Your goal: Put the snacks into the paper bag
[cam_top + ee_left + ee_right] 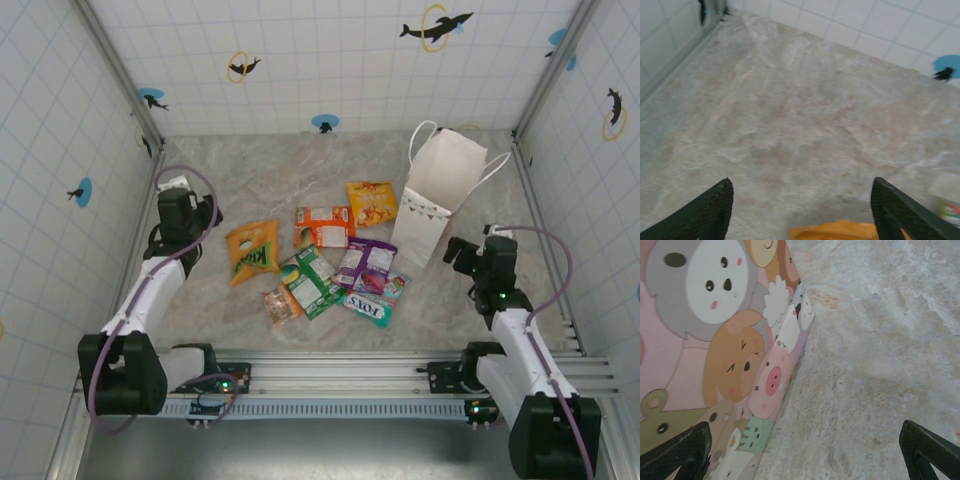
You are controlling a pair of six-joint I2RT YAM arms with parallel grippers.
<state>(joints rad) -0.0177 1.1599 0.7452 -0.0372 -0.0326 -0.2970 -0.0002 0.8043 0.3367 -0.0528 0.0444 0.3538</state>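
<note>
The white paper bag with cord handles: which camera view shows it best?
The top external view: the white paper bag stands whole, mouth open, both handles and bunting print visible. The right wrist view catches, close up, a cartoon-animal printed panel, apparently one of its sides. The left wrist view faces the marble table.

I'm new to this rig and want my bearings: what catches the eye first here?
A white paper bag stands upright at the far right of the table, one side printed with cartoon animals in the right wrist view. Colourful snacks lie clustered mid-table, left of the bag. The left gripper and right gripper are both open.
</note>
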